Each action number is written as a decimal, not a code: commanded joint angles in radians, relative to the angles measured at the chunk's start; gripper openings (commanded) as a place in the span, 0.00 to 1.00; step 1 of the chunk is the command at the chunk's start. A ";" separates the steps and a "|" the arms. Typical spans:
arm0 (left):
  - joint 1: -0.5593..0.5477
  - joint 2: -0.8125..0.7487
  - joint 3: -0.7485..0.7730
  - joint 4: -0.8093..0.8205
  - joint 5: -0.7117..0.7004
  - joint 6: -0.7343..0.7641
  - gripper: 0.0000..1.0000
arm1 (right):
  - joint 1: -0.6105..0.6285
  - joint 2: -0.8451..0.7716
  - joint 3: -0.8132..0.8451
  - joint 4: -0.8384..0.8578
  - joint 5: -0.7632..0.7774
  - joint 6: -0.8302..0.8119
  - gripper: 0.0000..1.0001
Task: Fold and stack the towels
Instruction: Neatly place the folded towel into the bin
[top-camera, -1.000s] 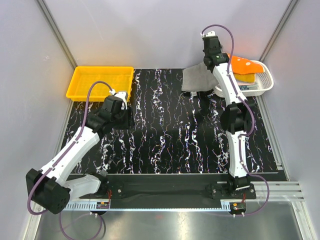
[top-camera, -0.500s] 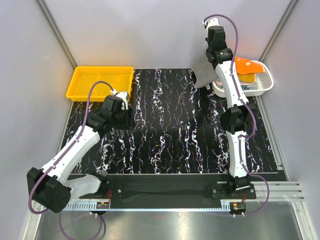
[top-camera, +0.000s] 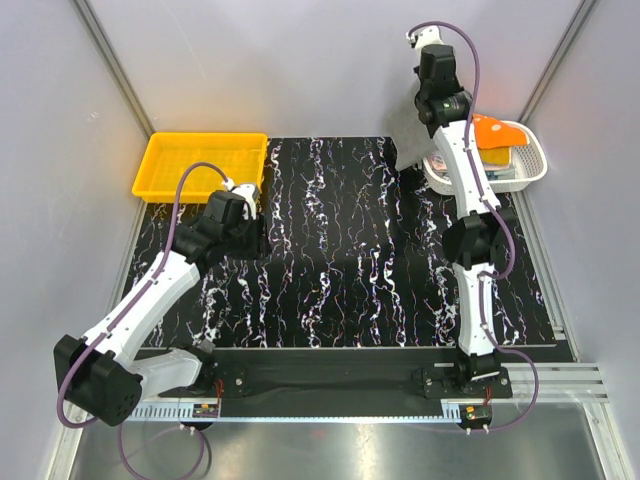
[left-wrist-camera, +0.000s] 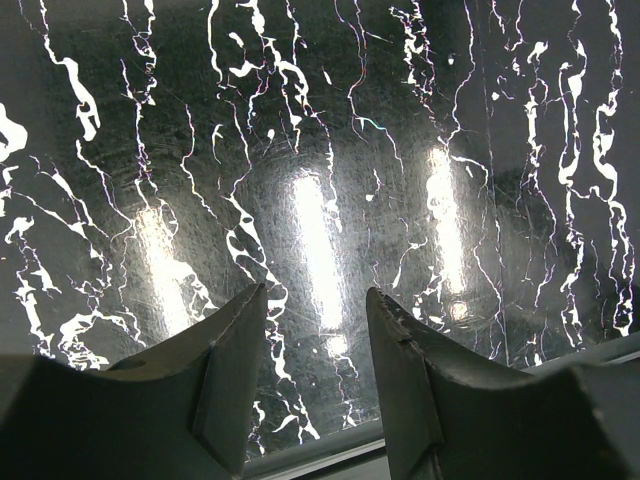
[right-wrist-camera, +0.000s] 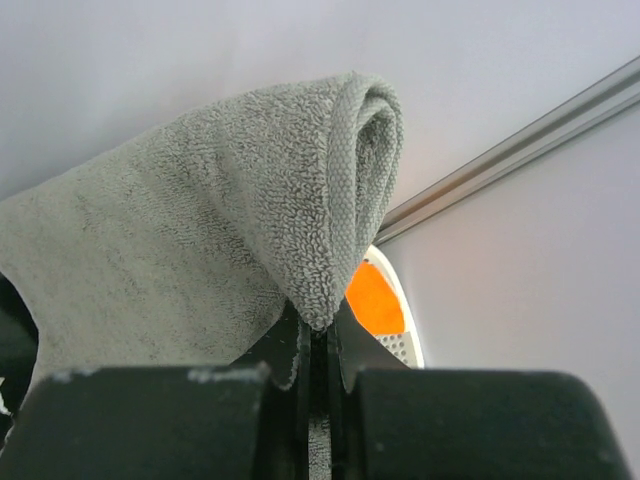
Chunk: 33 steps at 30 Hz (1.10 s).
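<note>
right wrist view: my right claw (right-wrist-camera: 318, 338) is pressed together on a bunched fold of the grey towel (right-wrist-camera: 200, 230), which fills the left and centre of the frame and humps over above my fingertips. low and to the right of it i can see a bit of the orange towel (right-wrist-camera: 374, 298) and the rim of the white basket (right-wrist-camera: 402, 345). as i judge it, i have a fold and not a corner, so the cloth will likely need a second grab before it opens flat.

top view: the grey towel hangs in the upper right, beside my raised right arm and just left of the basket, over the far edge of the black marbled mat (top-camera: 340, 250). the orange towel sits on top in the basket. the yellow tray (top-camera: 200, 160) is at the upper left.

left wrist view: my left claw (left-wrist-camera: 315, 330) is spread, holding nothing, over bare mat.

doing this step well, to my mind: lift until the hanging edge clears the basket rim, so it drags nothing out. then carry it toward the middle of the mat. set the loose edge down first and pull away from it, so the cloth lays itself out. bring the left claw in to take a corner.
</note>
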 joint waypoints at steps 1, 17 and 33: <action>0.007 -0.003 0.015 0.036 0.031 0.016 0.49 | -0.005 -0.125 0.062 0.127 0.044 -0.043 0.00; 0.022 0.001 0.002 0.042 0.068 0.021 0.48 | -0.166 -0.208 -0.146 0.163 -0.065 0.091 0.00; 0.022 0.035 -0.011 0.045 0.051 0.010 0.48 | -0.397 0.088 -0.055 0.100 -0.292 0.474 1.00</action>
